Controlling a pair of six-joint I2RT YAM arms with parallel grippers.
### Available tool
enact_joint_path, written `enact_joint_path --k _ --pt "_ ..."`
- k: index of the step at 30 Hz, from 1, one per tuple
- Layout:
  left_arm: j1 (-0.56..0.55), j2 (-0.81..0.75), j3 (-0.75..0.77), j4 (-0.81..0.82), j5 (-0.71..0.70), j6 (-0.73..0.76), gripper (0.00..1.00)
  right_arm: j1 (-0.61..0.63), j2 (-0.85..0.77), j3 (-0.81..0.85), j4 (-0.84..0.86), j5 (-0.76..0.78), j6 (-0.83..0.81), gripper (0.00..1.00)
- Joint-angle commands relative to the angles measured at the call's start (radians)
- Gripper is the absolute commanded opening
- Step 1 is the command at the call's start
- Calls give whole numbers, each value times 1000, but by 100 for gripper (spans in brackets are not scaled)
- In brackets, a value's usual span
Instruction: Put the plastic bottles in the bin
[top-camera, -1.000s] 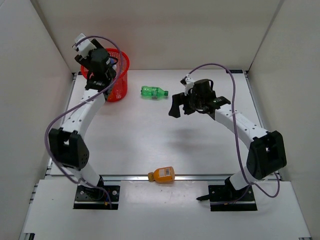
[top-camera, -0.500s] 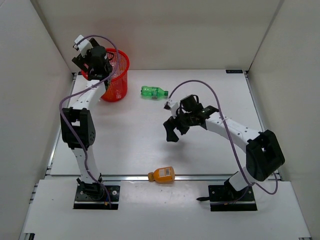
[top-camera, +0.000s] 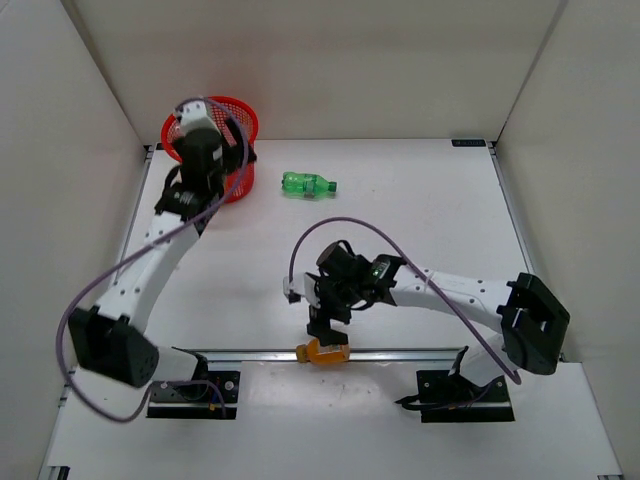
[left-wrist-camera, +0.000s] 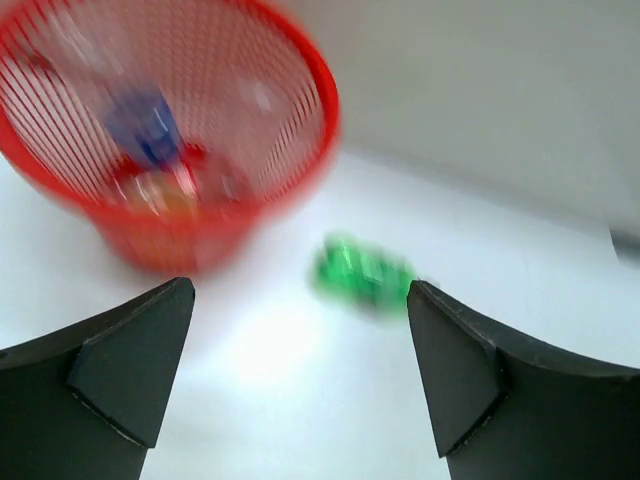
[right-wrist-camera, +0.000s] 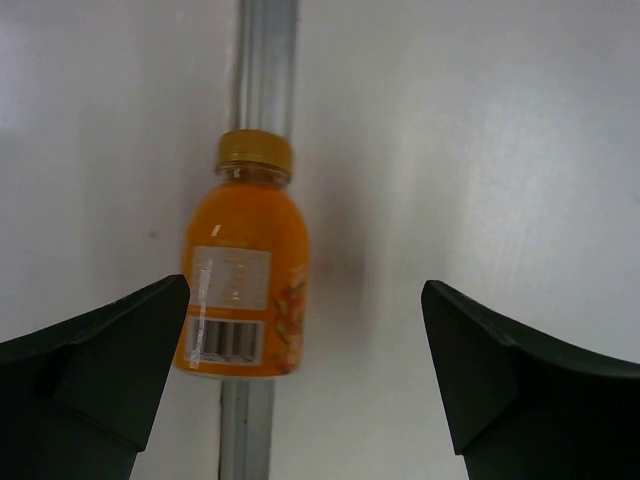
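Top external view gives you the tally. The bin (top-camera: 243, 118) stands at 10 o'clock on the table (top-camera: 420, 220), and two bottles lie outside it. The green bottle (top-camera: 306, 184) is on its side toward 12 o'clock, just to the bin's 3 o'clock side and apart from it. The orange bottle (top-camera: 330, 352) lies at 6 o'clock on the metal rail (top-camera: 420, 352) at the near edge.

Your left gripper (left-wrist-camera: 300, 375) hangs beside the bin with its jaws spread wide and nothing between them. Its wrist view shows the bin (left-wrist-camera: 270, 130) at 10 o'clock and the green bottle (left-wrist-camera: 362, 272) just past centre, both smeared by blur. Blue, red and orange shapes sit at the bottom of the mesh, so some bottles seem to be in already. You cannot count them from this.

Your right gripper (right-wrist-camera: 300, 370) is likewise released and empty. It hovers over the orange bottle (right-wrist-camera: 243, 295), which lies along the rail (right-wrist-camera: 266, 60) with its cap toward 12 o'clock in that wrist view. The bottle sits nearer the 9 o'clock finger than the middle of the gap.

By my reckoning the job is well past halfway. The orange bottle is lined up for pickup, and the green one is left untouched.
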Motion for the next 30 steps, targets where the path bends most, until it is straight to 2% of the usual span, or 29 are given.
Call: enact_joint_path --k 1,3,7,10,12,18,23,26,29,30 --pt "-25 -190 -226 -237 228 -72 99 47 -28 -27 9 -22 -9 99" --pt "-11 -330 -348 -266 318 -117 99 77 -11 -27 1 -38 33 99" --pt "-51 -497 -477 -404 274 -134 99 157 -21 -122 87 45 102 100" --pt "-44 -611 -534 -476 312 -151 99 113 -72 -216 226 10 178 99" --pt "-25 -663 -549 -519 340 -143 99 101 -103 -270 273 46 198 98" --pt "-70 -735 -595 -582 387 -186 99 91 -144 -369 401 28 228 98" --pt "-62 -749 -588 -622 369 -177 99 125 -86 -325 392 33 166 99" --pt "-53 -777 -575 -645 362 -178 98 124 -42 -290 353 25 137 92" --pt "-54 -775 -542 -679 342 -172 99 119 -19 -279 319 20 125 78" --pt "-56 -774 -539 -684 340 -169 99 119 -25 -280 323 23 129 68"
